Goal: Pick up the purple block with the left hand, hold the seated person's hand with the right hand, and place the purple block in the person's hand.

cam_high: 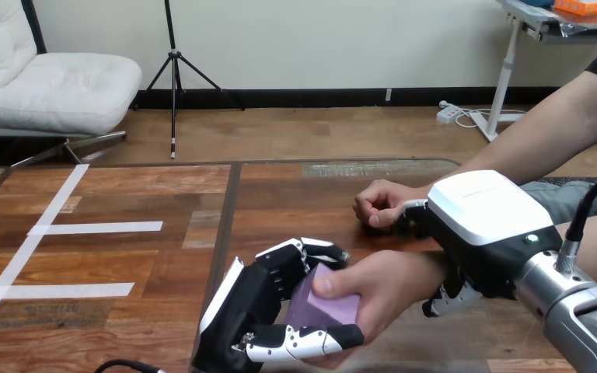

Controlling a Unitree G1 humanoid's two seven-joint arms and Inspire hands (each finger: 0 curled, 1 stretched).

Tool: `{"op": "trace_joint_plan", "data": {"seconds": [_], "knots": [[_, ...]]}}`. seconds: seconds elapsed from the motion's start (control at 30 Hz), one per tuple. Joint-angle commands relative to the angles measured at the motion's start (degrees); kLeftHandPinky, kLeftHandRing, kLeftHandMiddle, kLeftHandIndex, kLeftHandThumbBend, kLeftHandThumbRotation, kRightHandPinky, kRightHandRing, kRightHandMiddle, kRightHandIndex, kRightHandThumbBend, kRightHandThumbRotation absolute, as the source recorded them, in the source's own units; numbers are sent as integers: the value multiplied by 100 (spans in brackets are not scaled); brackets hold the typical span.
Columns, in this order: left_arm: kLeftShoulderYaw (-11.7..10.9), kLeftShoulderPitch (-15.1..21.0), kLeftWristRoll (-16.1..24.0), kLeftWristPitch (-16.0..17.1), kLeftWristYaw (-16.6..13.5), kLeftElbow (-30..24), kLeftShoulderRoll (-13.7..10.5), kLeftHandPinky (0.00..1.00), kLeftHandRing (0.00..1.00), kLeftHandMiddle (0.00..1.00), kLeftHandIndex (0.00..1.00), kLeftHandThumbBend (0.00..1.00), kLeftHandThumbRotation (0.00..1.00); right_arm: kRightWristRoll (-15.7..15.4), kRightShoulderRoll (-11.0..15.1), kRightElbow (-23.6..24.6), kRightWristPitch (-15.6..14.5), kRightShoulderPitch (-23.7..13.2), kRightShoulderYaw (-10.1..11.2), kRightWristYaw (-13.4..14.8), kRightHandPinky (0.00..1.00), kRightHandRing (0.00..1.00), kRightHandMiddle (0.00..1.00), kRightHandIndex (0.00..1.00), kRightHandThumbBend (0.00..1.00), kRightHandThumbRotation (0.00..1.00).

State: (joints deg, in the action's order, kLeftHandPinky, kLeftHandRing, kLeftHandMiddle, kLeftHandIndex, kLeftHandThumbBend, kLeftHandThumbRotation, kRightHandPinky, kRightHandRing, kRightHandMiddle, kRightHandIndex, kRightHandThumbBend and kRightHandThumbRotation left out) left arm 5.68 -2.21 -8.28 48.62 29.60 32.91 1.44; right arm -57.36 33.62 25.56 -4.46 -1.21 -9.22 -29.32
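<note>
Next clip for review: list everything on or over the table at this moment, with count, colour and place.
purple block: one, purple, low centre of the view
tape strips: three, white, left part
table: one, brown wood
person's hands: two; nearer hand with its thumb on the block, farther hand a fist resting on the table
left hand: black and white, curled round the block
right hand: black and white, curled round the nearer hand's wrist
</note>
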Motion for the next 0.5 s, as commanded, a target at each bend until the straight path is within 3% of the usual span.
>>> {"op": "trace_joint_plan", "data": {"seconds": [0.0,0.23,0.47], "knots": [[100,308,237,184,-2,5,-98,62,68,71,71,88,28,62,-63,28,58,-114,163,373,58,68,73,74,82,0],[104,348,250,304,18,47,-154,74,78,81,80,90,38,334,-145,95,112,89,293,681,62,71,74,75,80,3],[89,383,-7,365,199,102,-143,78,83,86,86,89,43,543,-312,258,-11,331,414,940,63,72,75,76,71,17]]}}
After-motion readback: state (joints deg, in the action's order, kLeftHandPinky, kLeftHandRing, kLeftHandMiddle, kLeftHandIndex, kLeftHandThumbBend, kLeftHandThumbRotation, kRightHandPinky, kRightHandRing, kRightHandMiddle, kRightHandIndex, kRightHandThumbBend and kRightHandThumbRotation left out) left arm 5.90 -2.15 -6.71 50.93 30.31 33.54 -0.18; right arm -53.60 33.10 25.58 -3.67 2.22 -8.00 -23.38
